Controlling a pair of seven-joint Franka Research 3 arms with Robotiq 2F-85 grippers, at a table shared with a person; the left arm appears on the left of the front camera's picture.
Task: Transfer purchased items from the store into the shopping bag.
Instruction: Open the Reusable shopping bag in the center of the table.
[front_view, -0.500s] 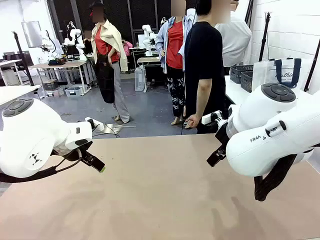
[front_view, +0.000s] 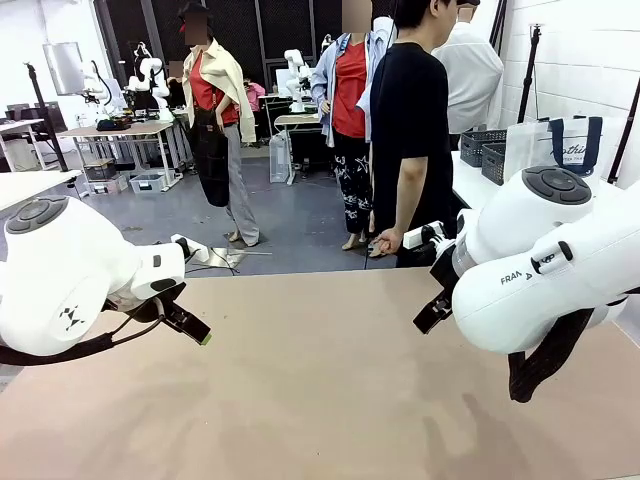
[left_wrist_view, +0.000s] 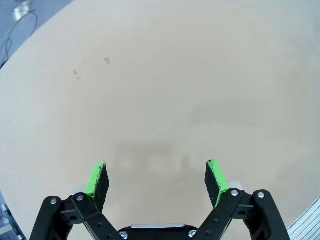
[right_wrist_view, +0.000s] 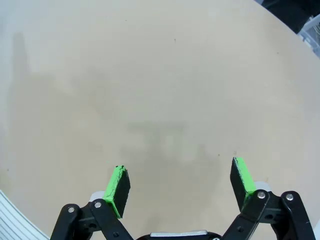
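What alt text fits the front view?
The robot's left gripper and right gripper hang above a tan table, one coming in from each side. A person in a black shirt stands beyond its far side.

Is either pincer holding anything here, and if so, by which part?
Nothing is held. The left pincer and the right pincer are both open, and the table shows through the gap of each.
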